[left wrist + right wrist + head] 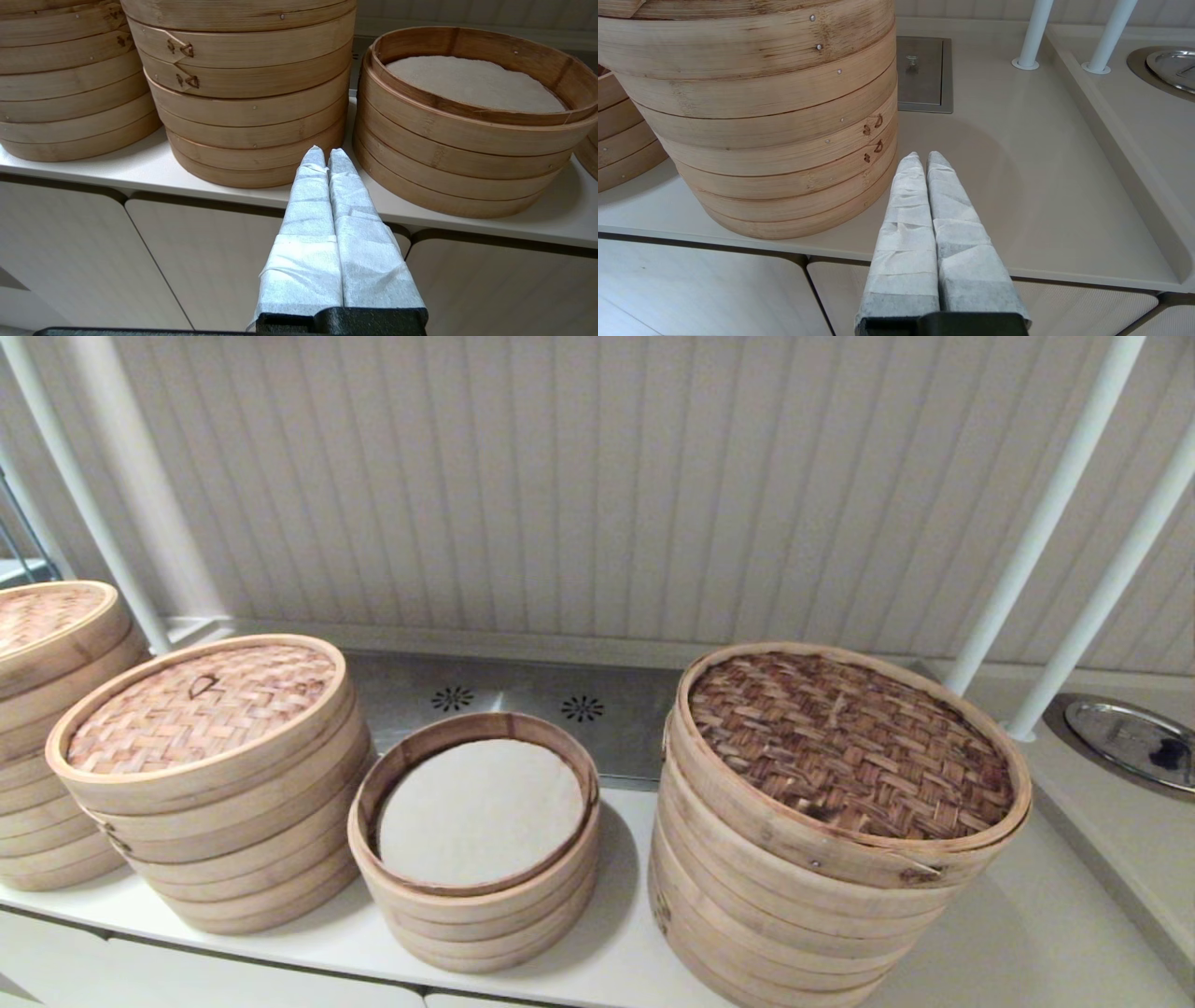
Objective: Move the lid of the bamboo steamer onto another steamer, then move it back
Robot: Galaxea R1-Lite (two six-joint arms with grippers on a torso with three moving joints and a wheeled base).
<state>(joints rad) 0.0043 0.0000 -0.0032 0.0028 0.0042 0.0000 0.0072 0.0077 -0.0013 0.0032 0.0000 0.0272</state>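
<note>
The left gripper [327, 156] is hanging low in front of the counter [140, 168] with its two wrapped fingers [310, 205] pressed tight together, holding nothing. Its tips are pointing at the gap between two stacks of steamer rings. The right gripper [924, 161] is doing the same thing, its wrapped fingers [908, 219] squeezed together and holding nothing, waiting by the front edge of the counter beside the widest stack [775, 130].

The bamboo steamer lid [201, 707] is sitting flat on the taller pale stack [233, 840], with its small dark loop handle [202, 685] facing up. Just beside it, in the middle, the short steamer [476, 905] is standing open, showing the white liner [481, 810] inside. The widest stack is standing on the right, wearing a big dark woven lid [848, 742]. One more stack [47, 728] is peeking in at the far left.
</note>
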